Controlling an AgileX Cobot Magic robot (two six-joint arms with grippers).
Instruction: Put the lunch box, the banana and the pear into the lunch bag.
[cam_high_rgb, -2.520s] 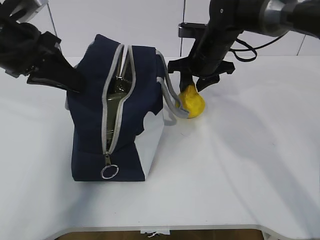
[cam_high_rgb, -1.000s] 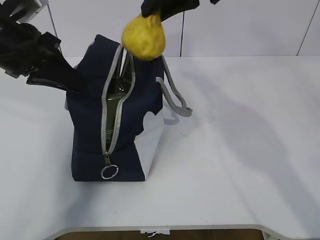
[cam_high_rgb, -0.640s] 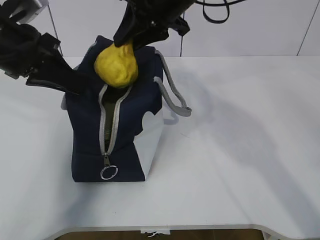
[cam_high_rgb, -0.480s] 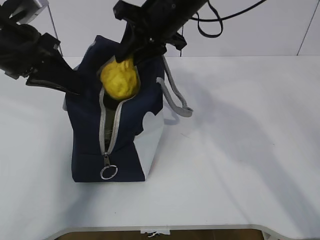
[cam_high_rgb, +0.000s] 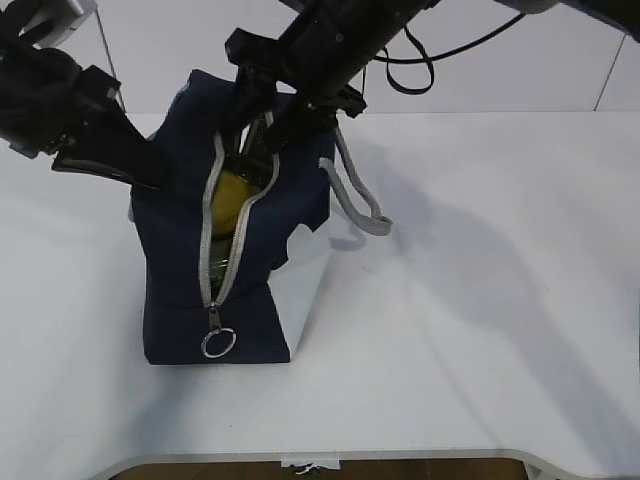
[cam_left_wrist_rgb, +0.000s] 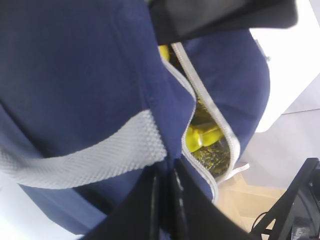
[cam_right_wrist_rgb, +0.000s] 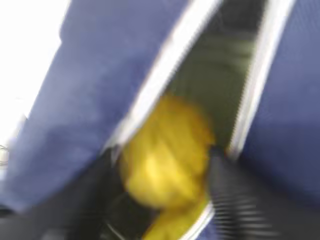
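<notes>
A: Item one, the lunch bag (cam_high_rgb: 240, 260). Condition?

B: Navy, boxy, upright on the table (cam_high_rgb: 470, 330), zipper mouth open down its near face. It surrounds the right gripper (cam_high_rgb: 262, 165), whose fingertips are down inside the slot. The left gripper (cam_left_wrist_rgb: 165, 200) sits at the bag's outer wall just below a grey webbing handle (cam_left_wrist_rgb: 85, 157), jaws narrow and apparently pinching a fold of the fabric. Best practice, in my judgement: that pinch holds firm so the mouth does not sag shut on the right arm.

A: Item two, the pear (cam_high_rgb: 232, 195).

B: Golden-yellow, let go below the open right jaws and inside the bag, between the two zipper edges. The right wrist view is blurred, but dark fingers flank the fruit on both sides, spread open, so I read it as released. To do this step well, open only as far as the slot allows, and lift straight out so the fingers do not snag the tape.

A: Item three, other contents.

B: Beyond the left jaws, through the opening, a bright lemon-yellow piece, probably the banana (cam_left_wrist_rgb: 202, 139), against olive lining. The lunch box cannot be made out.

A: Item four, the ring pull (cam_high_rgb: 218, 343).

B: Hanging at the bottom of the zipper, well below both jaws; no concern.
</notes>
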